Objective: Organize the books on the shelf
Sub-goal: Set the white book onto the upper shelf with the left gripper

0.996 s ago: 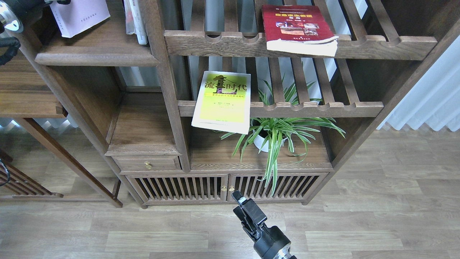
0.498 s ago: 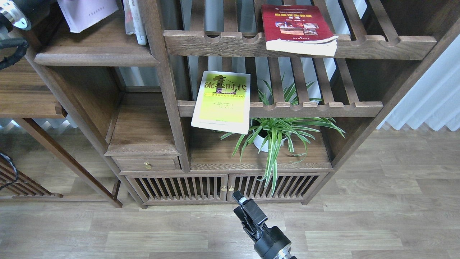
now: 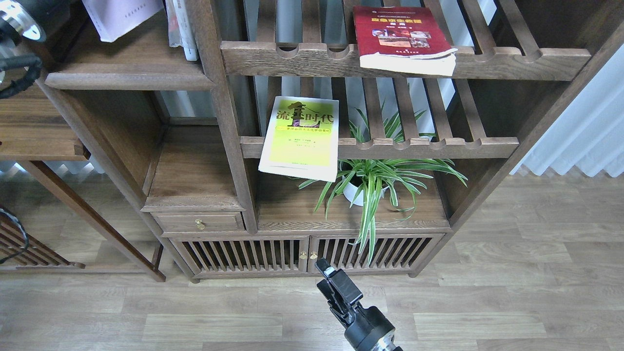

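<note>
Three thin floppy books | yellow-green book (image 3: pixel 300 138) overhangs slatted rack (image 3: pixel 438 146) front edge, pinch there | right gripper (image 3: pixel 327 274) empty, opening unclear | left gripper unseen

The brown shelf (image 3: pixel 131 73) holds a pale book (image 3: pixel 119 17). Slatted racks hold the red book (image 3: pixel 399 36) and yellow-green book (image 3: pixel 301 139).
</note>
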### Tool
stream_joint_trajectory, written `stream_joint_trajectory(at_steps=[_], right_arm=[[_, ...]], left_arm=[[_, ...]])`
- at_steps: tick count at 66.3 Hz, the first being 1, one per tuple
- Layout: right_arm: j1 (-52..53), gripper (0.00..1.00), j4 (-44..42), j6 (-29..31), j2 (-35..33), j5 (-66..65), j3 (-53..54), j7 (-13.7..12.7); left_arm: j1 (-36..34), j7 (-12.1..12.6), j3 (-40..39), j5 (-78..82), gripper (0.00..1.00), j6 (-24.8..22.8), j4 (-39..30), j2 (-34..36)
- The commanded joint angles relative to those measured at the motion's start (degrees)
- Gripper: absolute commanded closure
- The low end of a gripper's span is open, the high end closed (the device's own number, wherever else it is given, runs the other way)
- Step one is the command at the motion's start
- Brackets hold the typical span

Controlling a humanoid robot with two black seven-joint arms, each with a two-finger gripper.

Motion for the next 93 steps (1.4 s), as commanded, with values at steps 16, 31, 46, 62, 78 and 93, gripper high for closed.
stream_joint_trajectory(at_steps=[16,31,46,62,78,93], right_arm=[[-0.1,0.01,0.1,0.0,0.0,0.0,-0.1,-0.1],[-0.4,0.01,0.3,0.0,0.0,0.0,-0.2,-0.1],[-0.3,0.01,0.4,0.0,0.0,0.0,-0.3,-0.1],[-0.4,0.01,0.3,0.0,0.0,0.0,-0.3,-0.1],[-0.3,0.01,0.3,0.0,0.0,0.0,-0.3,-0.1],[-0.4,0.01,0.3,0.0,0.0,0.0,-0.1,-0.1]], left_arm=[[0.1,0.0,-0.7,0.1,0.94,0.0,-0.1,0.1],[0.2,0.1,-0.9,-0.1,0.72,0.0,0.4,-0.7],[0.1,0.0,-1.0,-0.1,0.66,0.0,0.9,-1.4],[-0.7,0.0,-1.0,-0.1,0.60,0.0,0.9,-2.0],[-6.2,-0.4,-1.0,-0.8,0.43,0.0,0.9,-4.4],[-6.7,-0.5,-1.6,-3.6,0.41,0.0,0.9,-5.6]])
